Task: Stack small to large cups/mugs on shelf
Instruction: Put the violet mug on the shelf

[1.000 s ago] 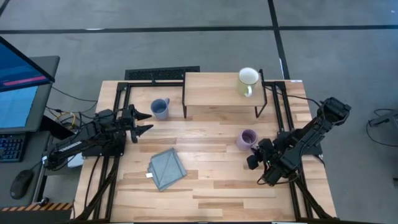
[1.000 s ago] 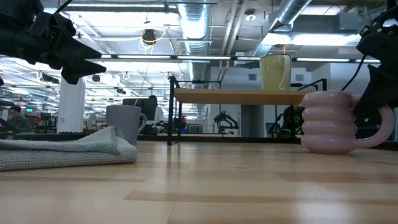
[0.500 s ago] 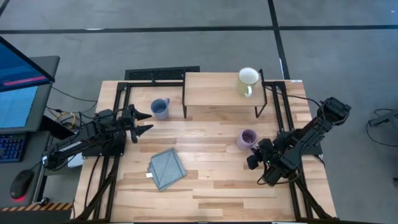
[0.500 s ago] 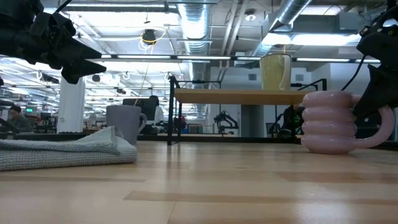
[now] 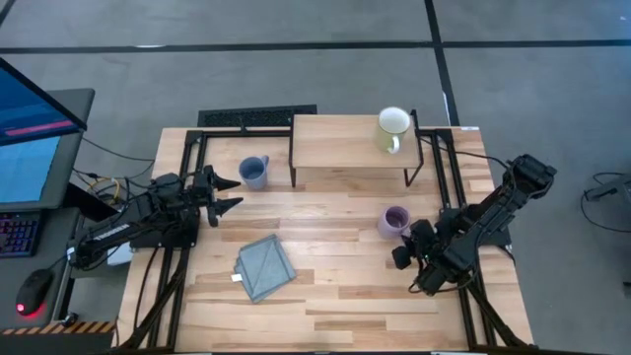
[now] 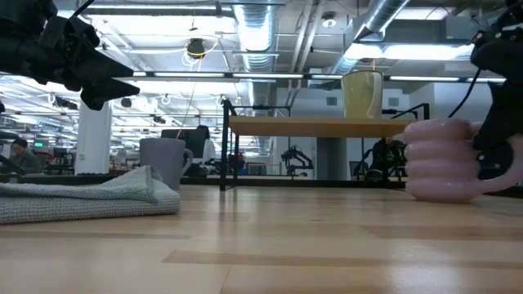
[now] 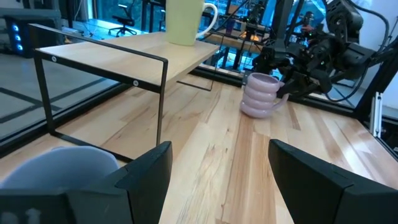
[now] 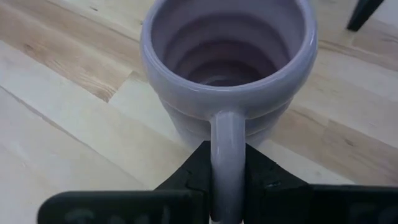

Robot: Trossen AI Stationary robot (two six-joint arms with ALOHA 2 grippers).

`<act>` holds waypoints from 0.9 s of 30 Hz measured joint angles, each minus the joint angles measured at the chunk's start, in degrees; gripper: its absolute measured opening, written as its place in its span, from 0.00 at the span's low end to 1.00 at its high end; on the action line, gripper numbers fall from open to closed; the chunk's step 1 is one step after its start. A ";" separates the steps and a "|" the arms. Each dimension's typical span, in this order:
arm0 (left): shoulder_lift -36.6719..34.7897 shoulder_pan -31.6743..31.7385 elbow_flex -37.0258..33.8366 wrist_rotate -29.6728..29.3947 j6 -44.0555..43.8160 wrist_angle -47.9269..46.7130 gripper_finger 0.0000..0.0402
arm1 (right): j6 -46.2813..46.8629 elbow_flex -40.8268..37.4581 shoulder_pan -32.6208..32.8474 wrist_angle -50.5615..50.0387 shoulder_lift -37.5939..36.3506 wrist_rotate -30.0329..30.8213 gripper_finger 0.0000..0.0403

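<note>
On the table: three mugs, one shelf, one folded cloth and two arms were in view.
Mugs, count: three, one cream, one blue, one lavender, all upright and well apart from each other.
Cream mug [image 5: 392, 127]: stood alone on the shelf [image 5: 340, 144], at its right end.
Blue mug [image 5: 254, 172]: stood on the tabletop [image 5: 335, 296] just left of the shelf's black legs.
Lavender mug [image 5: 394, 220]: stood in front of the shelf toward the right; in the low view it looked slightly tilted.
Right gripper [image 8: 227, 177]: its two fingers were pinched narrowly on the lavender mug's handle.
Left gripper [image 5: 229, 194]: hung with its fingers spread wide, holding nothing, just in front of the blue mug.
Cloth [image 5: 264, 266]: one grey-blue folded piece lay flat on the tabletop's front left part.
</note>
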 joint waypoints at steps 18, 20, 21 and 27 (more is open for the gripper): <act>0.00 0.00 0.00 -0.07 -0.07 0.00 0.64 | 0.35 2.60 0.00 -3.67 0.00 -0.80 0.15; 0.00 0.00 0.00 -0.08 -0.07 -0.02 0.64 | 1.37 2.60 0.00 -3.71 0.00 -0.64 0.15; 0.00 0.00 0.00 -0.09 -0.07 -0.02 0.64 | 1.51 2.61 0.00 -3.70 0.00 -0.59 0.15; 0.00 0.00 0.00 -0.09 -0.10 -0.02 0.64 | 1.51 4.43 -0.09 -3.97 0.00 -0.23 0.15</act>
